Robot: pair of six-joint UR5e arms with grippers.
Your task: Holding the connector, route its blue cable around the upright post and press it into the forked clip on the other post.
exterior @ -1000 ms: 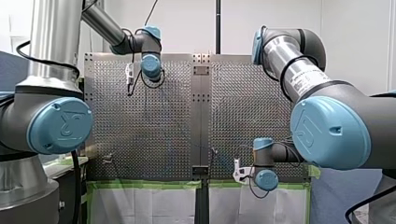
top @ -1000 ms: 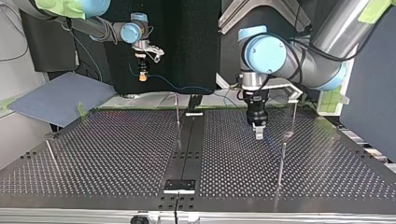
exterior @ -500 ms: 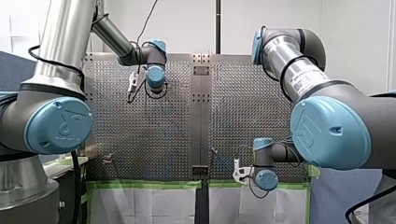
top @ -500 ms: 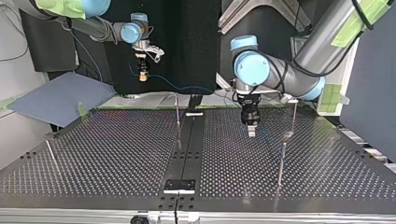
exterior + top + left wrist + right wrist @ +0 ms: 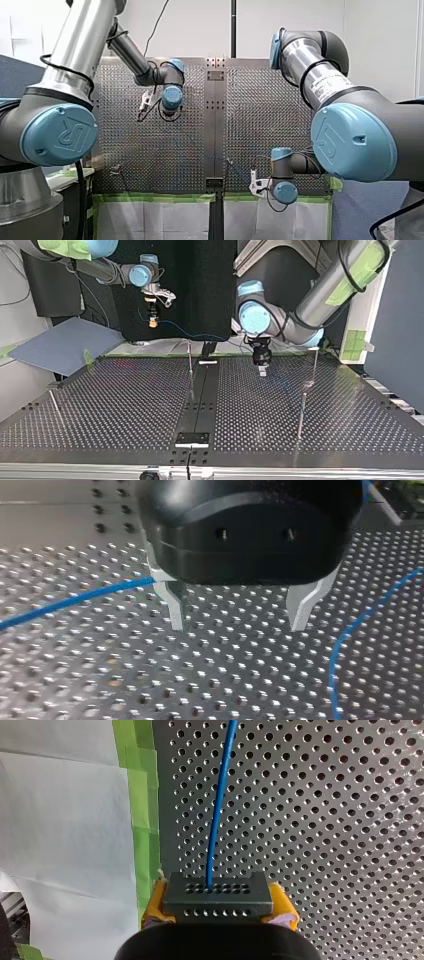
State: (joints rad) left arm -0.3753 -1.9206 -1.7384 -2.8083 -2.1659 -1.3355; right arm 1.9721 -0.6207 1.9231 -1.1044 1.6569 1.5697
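connector (image 5: 218, 896) clamped in right tool (image 5: 218, 904), blue cable (image 5: 220, 795) running from it; left tool (image 5: 235, 611) wide, empty, over worktop (image 5: 200, 685).

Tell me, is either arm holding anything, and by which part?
My right tool grips the dark connector by its two sides, between yellow pads; the blue cable leaves its face. My left tool is open and holds nothing.

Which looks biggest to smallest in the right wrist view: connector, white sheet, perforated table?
1. perforated table
2. white sheet
3. connector: nearest the camera, so probably enlarged, yet it still looks clearly the smallest.
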